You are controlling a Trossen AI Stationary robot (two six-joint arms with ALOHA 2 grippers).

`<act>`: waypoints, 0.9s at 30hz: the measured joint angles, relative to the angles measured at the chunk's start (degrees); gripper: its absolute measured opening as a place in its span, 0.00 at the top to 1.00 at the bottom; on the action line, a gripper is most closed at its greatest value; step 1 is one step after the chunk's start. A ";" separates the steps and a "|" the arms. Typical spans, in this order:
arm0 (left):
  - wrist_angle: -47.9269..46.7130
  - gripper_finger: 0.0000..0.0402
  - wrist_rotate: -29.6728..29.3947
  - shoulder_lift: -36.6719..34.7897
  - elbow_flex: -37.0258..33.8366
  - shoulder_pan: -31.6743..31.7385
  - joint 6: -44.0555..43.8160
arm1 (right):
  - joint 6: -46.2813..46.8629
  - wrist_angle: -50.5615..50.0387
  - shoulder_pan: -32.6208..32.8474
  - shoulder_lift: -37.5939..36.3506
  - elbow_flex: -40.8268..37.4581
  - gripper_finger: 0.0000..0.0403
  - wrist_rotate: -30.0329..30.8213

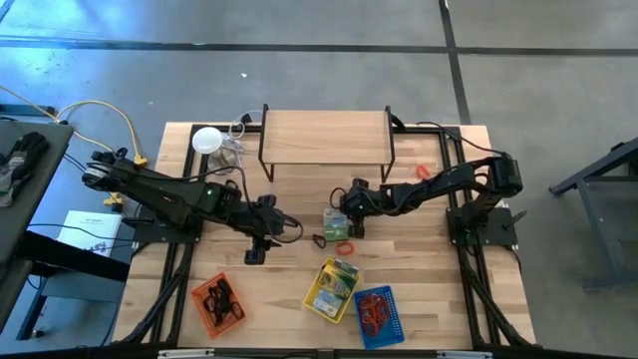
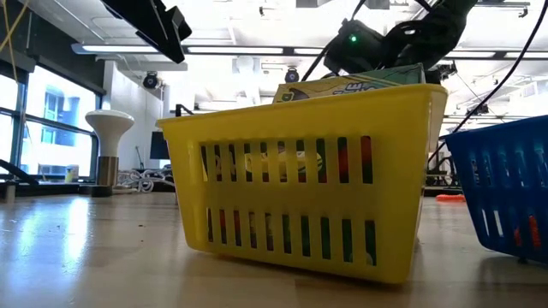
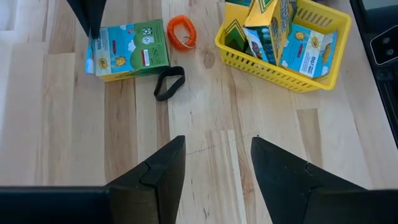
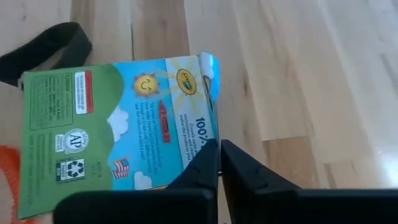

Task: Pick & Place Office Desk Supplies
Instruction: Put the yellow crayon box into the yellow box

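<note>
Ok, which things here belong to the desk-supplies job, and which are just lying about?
Job: crayon box, black band, orange coil, yellow basket, blue basket, orange basket.
Lying about: white disc, wooden shelf.

Crayon box (image 4: 118, 118) was green, blue and yellow with a sun and white clouds. Band loop (image 3: 169, 83) black, coiled cord (image 3: 181, 32) orange. Baskets: yellow (image 1: 332, 290), blue (image 1: 378, 313), orange (image 1: 216, 302). Gripper fingers (image 3: 163, 177) dark. Table (image 1: 419, 249) pale wood grain.
</note>
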 joint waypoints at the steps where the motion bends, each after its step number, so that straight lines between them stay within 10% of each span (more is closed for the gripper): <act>1: 0.00 0.56 0.00 0.00 0.00 0.00 -0.26 | -0.20 -0.10 0.34 -0.33 -0.02 0.99 0.89; 27: -0.02 0.56 -0.11 0.00 0.00 -7.16 -9.96 | -13.02 -18.59 18.69 -1.41 30.12 1.00 28.77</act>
